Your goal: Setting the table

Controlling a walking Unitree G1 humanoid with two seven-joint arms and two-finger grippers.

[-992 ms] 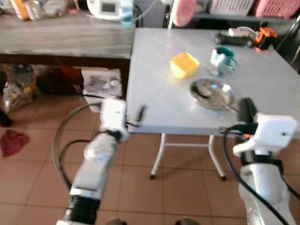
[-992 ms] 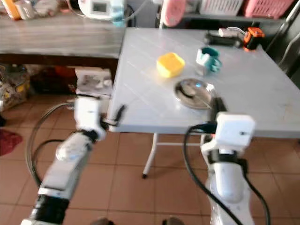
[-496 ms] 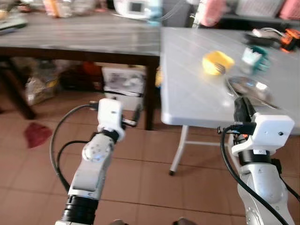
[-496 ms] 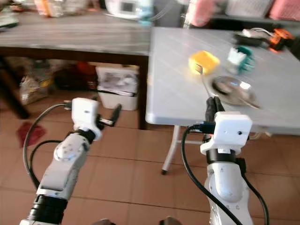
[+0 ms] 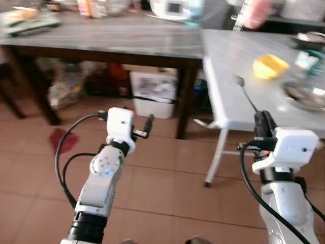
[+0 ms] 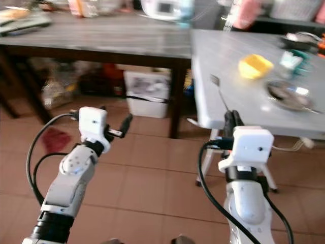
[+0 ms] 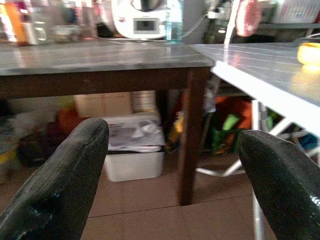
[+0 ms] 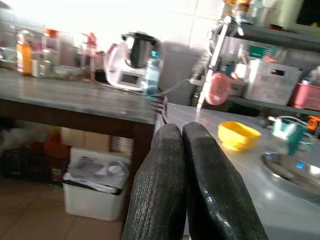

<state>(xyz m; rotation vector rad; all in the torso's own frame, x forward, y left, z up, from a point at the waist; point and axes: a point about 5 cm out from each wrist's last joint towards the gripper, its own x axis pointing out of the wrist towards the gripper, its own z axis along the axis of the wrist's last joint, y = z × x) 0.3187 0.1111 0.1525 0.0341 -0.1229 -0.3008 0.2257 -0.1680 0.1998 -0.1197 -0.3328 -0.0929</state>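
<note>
Right tool point(image 5: 260, 118) pinching fork point(image 5: 246, 93), handle hidden

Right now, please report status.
Right gripper shut on fork. Left gripper open, holding nothing. Plate on grey table.

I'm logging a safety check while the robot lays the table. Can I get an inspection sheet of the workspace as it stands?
Surface: grey folding table, to the robot's right.
Job's things: fork held about level; yellow bowl, teal mug and steel plate on the grey table.
Clutter: white kitchen appliance on the dark wooden table; white bin under it; red cloth on the floor.
Grippers: right claw shut on the fork's handle; left claw open, holding nothing.
Cables: black cable looping off the left arm; another black cable on the right arm.
Surroundings: brown tiled floor; people: nothing seen.
</note>
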